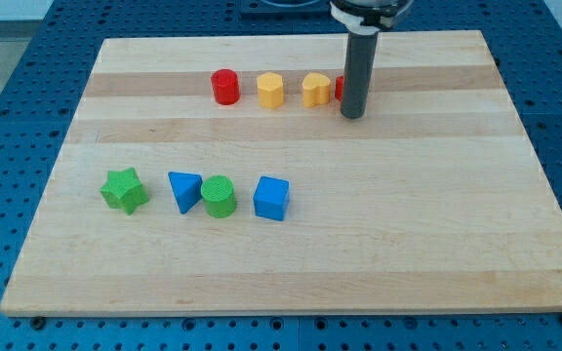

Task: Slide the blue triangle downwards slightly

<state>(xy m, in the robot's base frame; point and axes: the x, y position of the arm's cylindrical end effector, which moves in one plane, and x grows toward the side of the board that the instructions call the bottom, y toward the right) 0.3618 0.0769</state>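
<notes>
Blue triangle (183, 189), well below-left of my tip (351, 115), seemingly untouched

Bright, even light, soft short shadows, sharp focus throughout.

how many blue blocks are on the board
2. The blue triangle block sits in the lower row, touching or nearly touching the green cylinder block on its right. The blue cube block is at that row's right end. None seems hidden.
</notes>
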